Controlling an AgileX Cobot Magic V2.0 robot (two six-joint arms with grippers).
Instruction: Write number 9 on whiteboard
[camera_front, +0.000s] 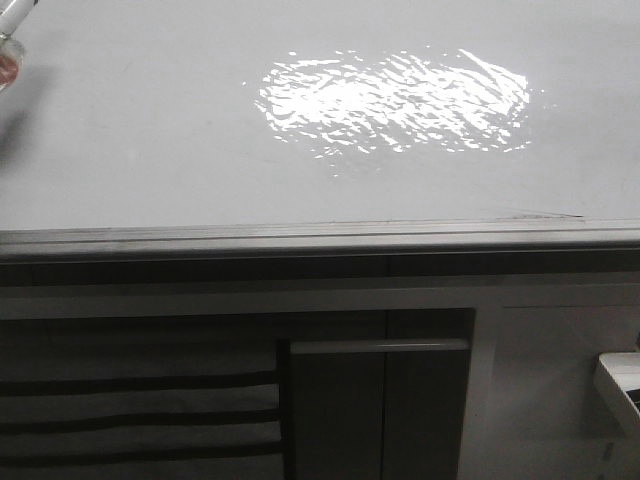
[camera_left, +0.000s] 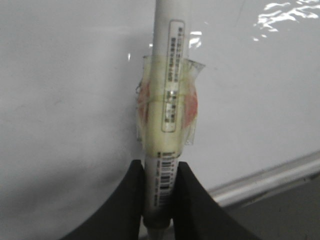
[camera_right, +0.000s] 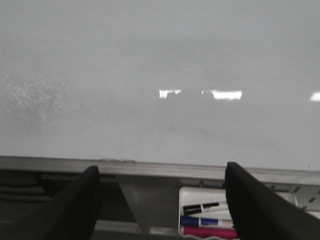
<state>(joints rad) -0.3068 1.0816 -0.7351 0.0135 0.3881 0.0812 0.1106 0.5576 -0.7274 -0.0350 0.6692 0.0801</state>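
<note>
The whiteboard (camera_front: 150, 130) fills the upper part of the front view, glossy white with a bright rippled glare patch (camera_front: 390, 100) and a grey metal edge strip (camera_front: 320, 240). No number 9 shows on it in any view. My left gripper (camera_left: 160, 200) is shut on a white marker (camera_left: 167, 60) wrapped in tape, held over the board (camera_left: 60, 100); the marker's end shows at the front view's top left corner (camera_front: 12, 30). My right gripper (camera_right: 160, 185) is open and empty over the board's edge strip (camera_right: 150, 167).
Grey cabinet fronts (camera_front: 380, 410) stand below the board's edge. A white tray (camera_right: 200, 197) with several markers lies below the edge in the right wrist view, and its corner shows in the front view (camera_front: 622, 385).
</note>
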